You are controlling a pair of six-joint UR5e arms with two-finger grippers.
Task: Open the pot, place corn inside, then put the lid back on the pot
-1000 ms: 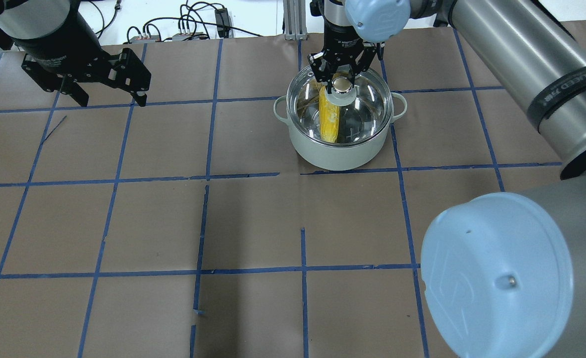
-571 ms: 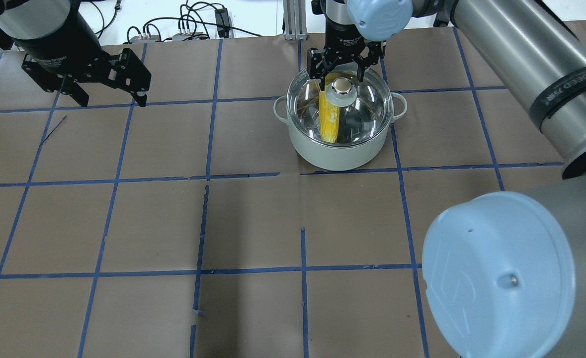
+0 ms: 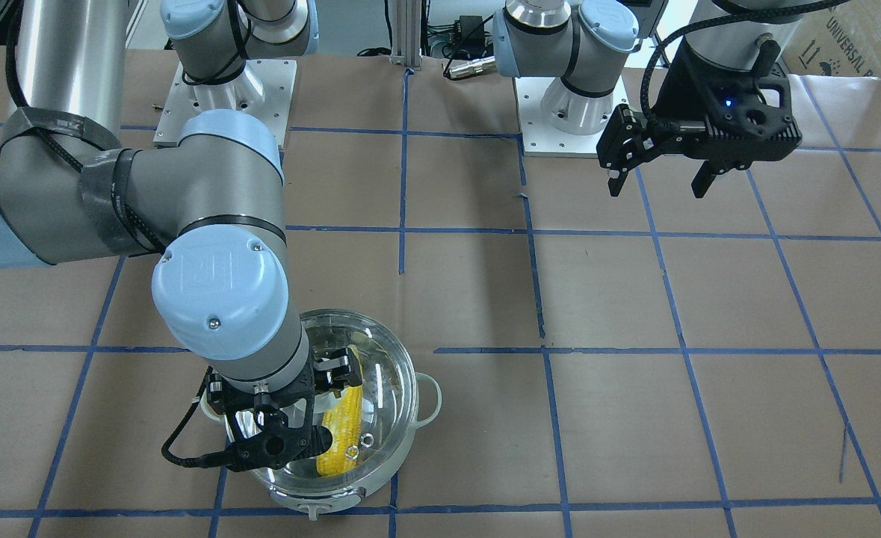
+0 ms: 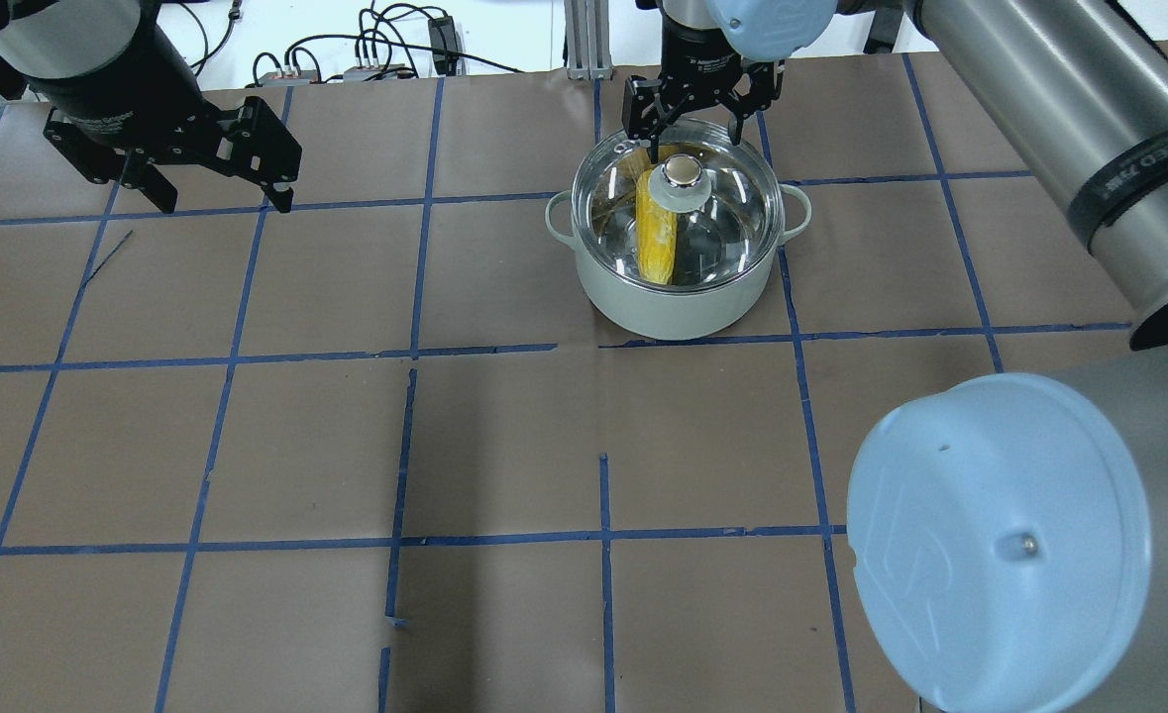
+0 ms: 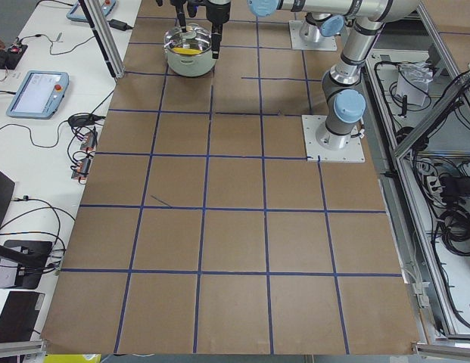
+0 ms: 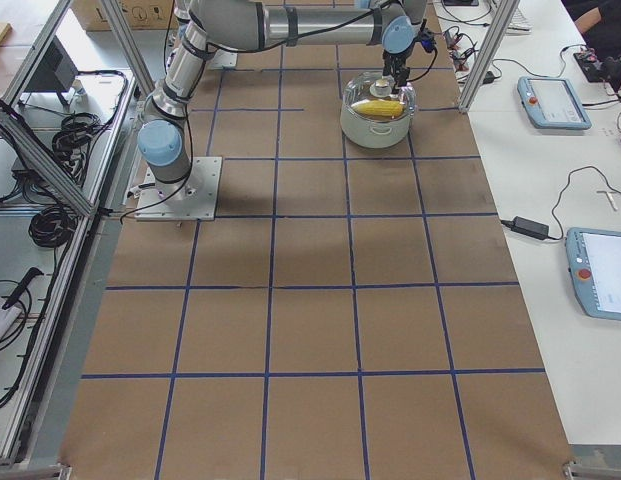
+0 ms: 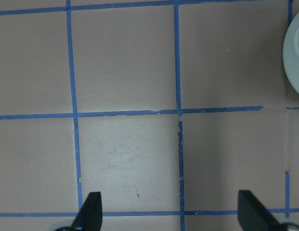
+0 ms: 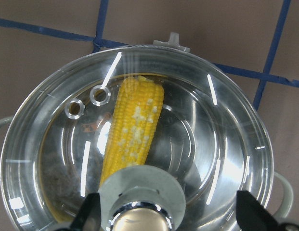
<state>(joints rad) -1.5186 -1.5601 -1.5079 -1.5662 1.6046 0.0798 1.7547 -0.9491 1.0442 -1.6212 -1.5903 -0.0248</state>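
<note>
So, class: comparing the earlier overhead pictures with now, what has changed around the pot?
The right pincer, open, rose away from the pale knob of the clear glass lid. That lid stayed on the mint-white steel pot, yellow corn ear inside; the left pincer stayed put, open.

Brown table (image 4: 504, 436) w/ blue tape grid (image 4: 412, 352); pendant (image 6: 553, 102) alongside.

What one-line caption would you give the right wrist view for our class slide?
Open right gripper over the glass lid seated on the pot, corn lying inside.
</note>
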